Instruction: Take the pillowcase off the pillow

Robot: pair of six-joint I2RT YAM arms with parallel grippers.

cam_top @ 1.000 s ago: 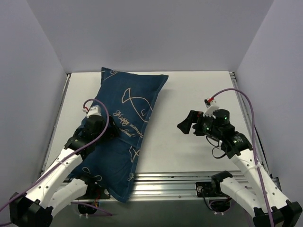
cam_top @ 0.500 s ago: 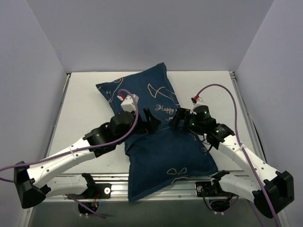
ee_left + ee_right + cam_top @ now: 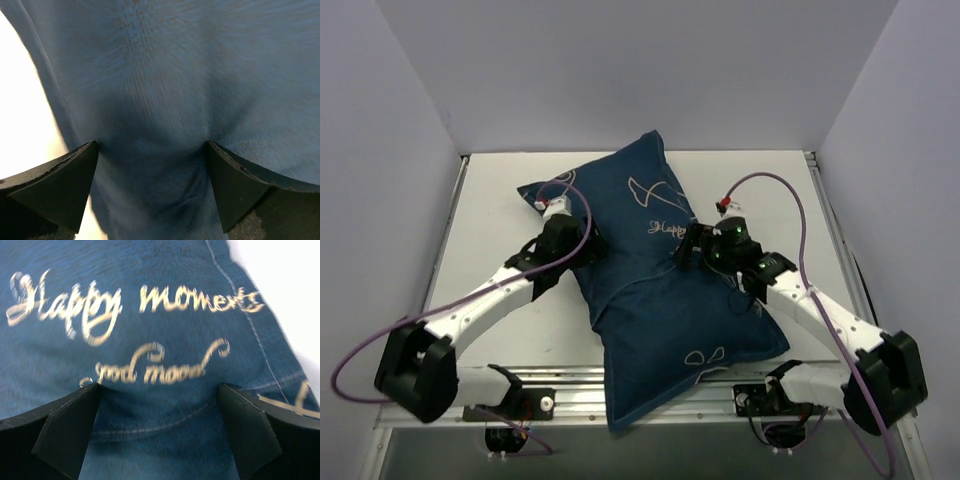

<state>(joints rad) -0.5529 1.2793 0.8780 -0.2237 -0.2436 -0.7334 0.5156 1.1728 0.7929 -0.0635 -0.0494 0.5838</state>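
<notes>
The navy pillowcase [image 3: 655, 300] with white drawings and script lies diagonally across the middle of the table, its near end hanging over the front edge. The white pillow is hidden inside it. My left gripper [image 3: 588, 250] is open and presses into the cover's left side; in the left wrist view [image 3: 152, 150] plain navy fabric [image 3: 165, 75] bulges between the wide-apart jaws. My right gripper [image 3: 688, 252] is open against the cover's right side; in the right wrist view [image 3: 157, 390] its jaws straddle the fabric [image 3: 165, 415] below the "Happy moments" lettering and a seam.
The white table [image 3: 490, 200] shows at the left and the right of the cover. Grey walls enclose the left, back and right. A metal rail [image 3: 570, 375] runs along the front edge between the arm bases.
The pillowcase has moved from the left side to the table's middle and turned. The left gripper shifted right to the cover's left side. The right gripper came in against its right side.
</notes>
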